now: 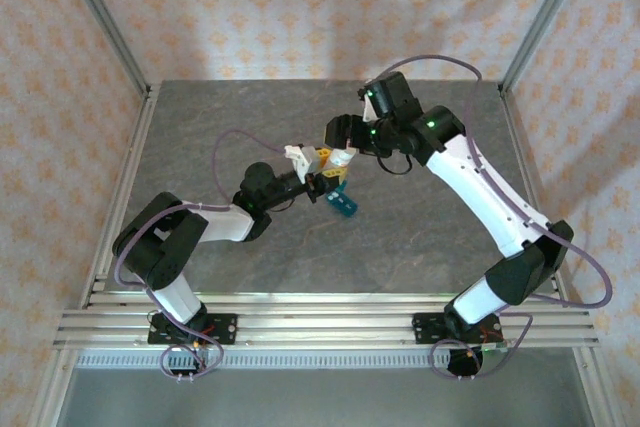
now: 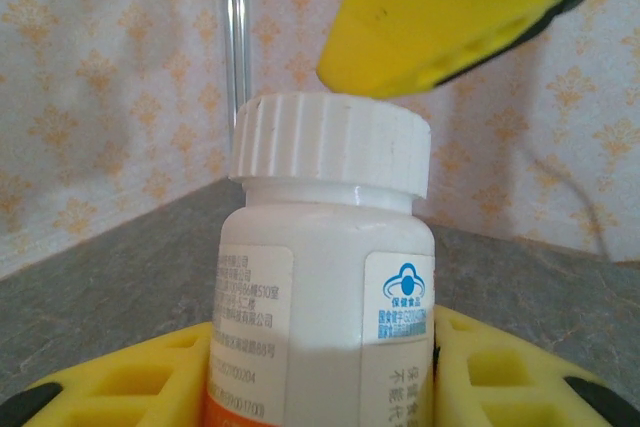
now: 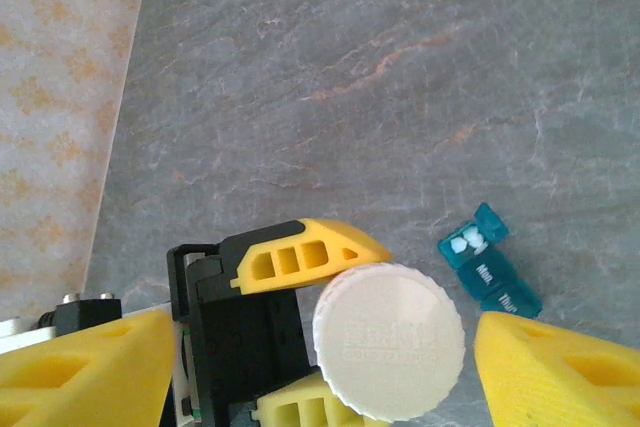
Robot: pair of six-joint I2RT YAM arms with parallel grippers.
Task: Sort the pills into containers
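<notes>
One small teal plastic pill box (image 3: 488, 272), a short strip of square lidded compartments, lies flat on the grey stone-patterned bench (image 3: 380, 67), free of both grippers and just beside the left gripper (image 1: 328, 173). Its end compartment stands open with a few white pills (image 3: 466, 243) inside, and the other lids are shut and lettered. The left gripper is clamped on the body of an upright white plastic bottle (image 2: 330, 277) with a ribbed cap (image 3: 388, 340), and above that cap the right gripper (image 3: 325, 377) is released, its yellow fingers (image 3: 560, 367) spread wide to either side.
</notes>
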